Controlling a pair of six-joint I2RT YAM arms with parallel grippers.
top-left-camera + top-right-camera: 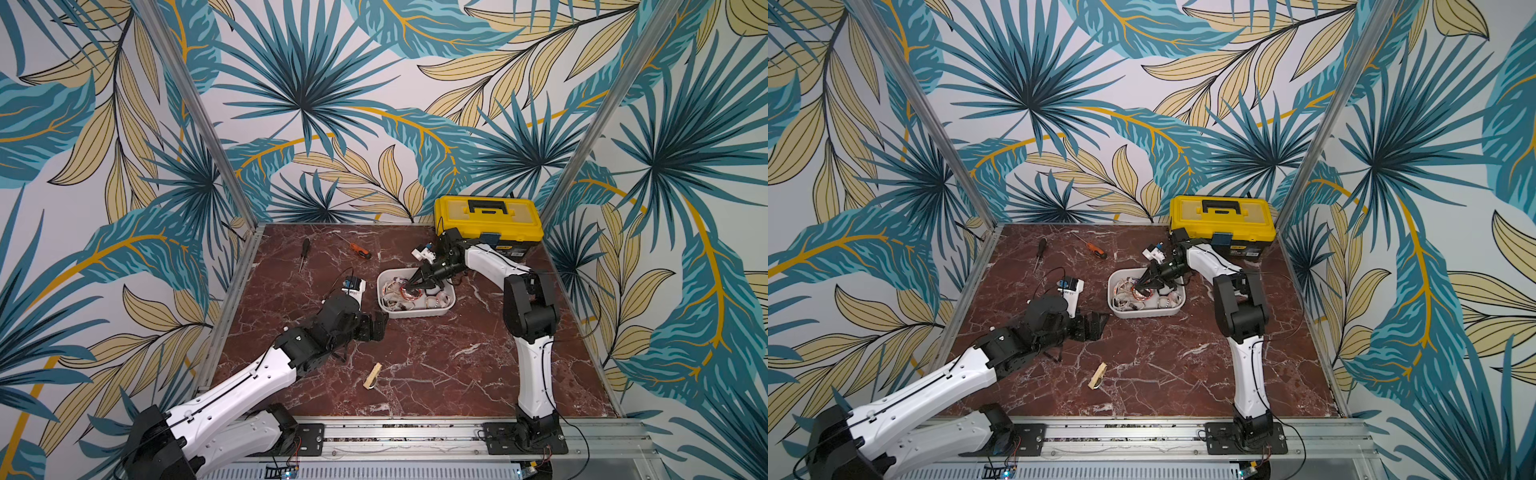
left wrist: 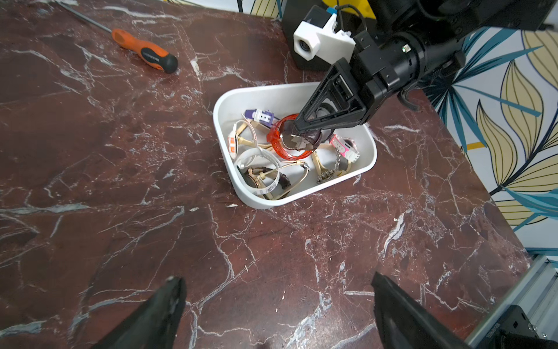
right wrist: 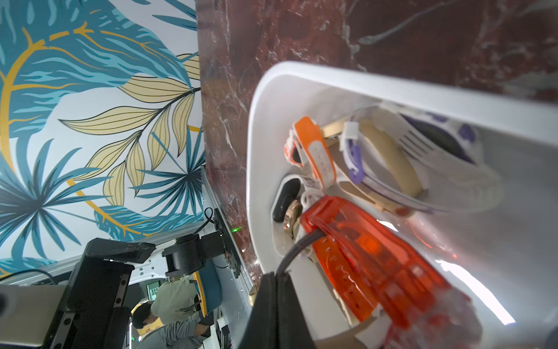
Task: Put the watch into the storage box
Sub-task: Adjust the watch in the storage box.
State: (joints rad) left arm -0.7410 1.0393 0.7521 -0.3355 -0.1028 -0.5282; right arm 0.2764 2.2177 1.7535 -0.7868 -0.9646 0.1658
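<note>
The storage box (image 1: pixel 415 313) (image 1: pixel 1144 312) (image 2: pixel 262 202) (image 3: pixel 392 81) is a white lidless tub in the middle of the table, with several watches lying in it. My right gripper (image 1: pixel 411 282) (image 1: pixel 1139 284) (image 2: pixel 294 127) (image 3: pixel 282 273) reaches down into it, shut on the thin dark strap (image 3: pixel 302 244) of a watch (image 2: pixel 297 143). The watch's silvery case hangs low over an orange translucent watch (image 2: pixel 276 145) (image 3: pixel 362 250); whether they touch I cannot tell. My left gripper (image 1: pixel 376 326) (image 1: pixel 1096 324) (image 2: pixel 276 284) is open and empty, above bare table to the front left of the box.
A yellow-lidded black toolbox (image 1: pixel 488 218) stands at the back right, just behind the right arm. An orange screwdriver (image 1: pixel 359 250) (image 2: pixel 145 54) and a black screwdriver (image 1: pixel 304 251) lie at the back. A watch with a beige strap lies near the front.
</note>
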